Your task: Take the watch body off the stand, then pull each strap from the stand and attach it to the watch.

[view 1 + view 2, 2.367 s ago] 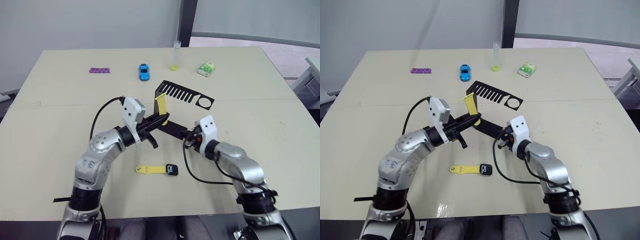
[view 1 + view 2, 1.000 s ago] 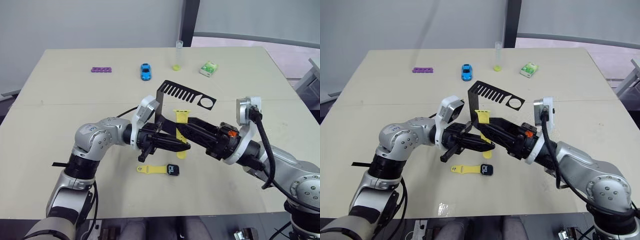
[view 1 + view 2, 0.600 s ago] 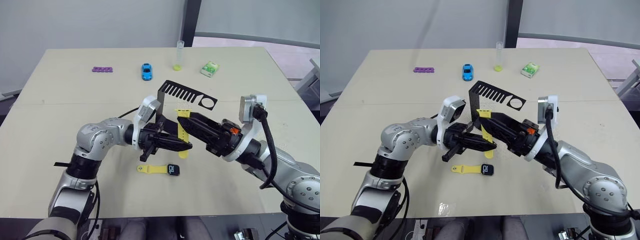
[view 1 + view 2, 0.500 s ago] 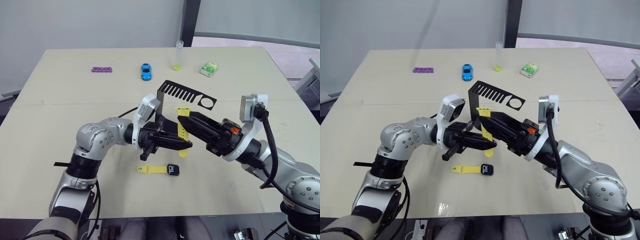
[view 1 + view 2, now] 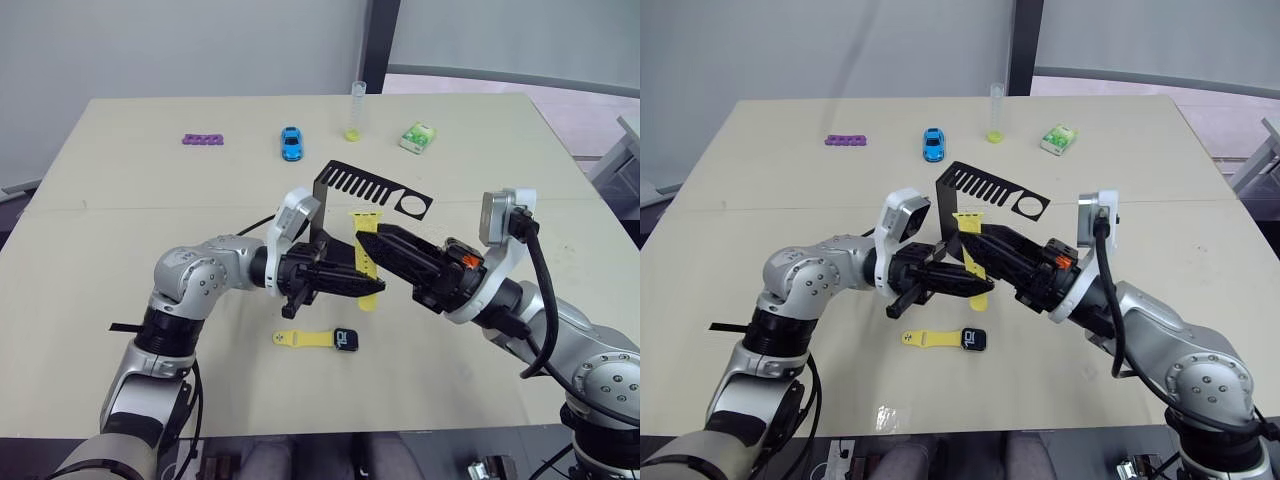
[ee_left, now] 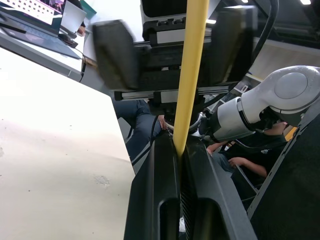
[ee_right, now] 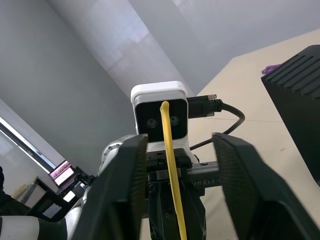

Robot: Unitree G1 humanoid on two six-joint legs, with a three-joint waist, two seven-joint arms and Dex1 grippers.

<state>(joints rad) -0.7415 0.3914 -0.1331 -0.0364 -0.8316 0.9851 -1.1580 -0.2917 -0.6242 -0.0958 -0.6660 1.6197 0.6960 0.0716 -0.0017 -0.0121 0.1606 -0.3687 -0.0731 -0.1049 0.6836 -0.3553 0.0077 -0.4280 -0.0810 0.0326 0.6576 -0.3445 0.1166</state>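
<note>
The left end effector (image 5: 372, 291) pinches the loose strap (image 5: 364, 258) edge-on while the right end effector (image 5: 365, 240) gapes around it, so a misjudged handover could drop it on the desk (image 5: 120, 220).

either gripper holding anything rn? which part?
The left gripper is shut on the loose yellow strap, pinching its lower end, so it stands upright. The right gripper is open, fingers either side of the strap's upper part, not clamped.
</note>
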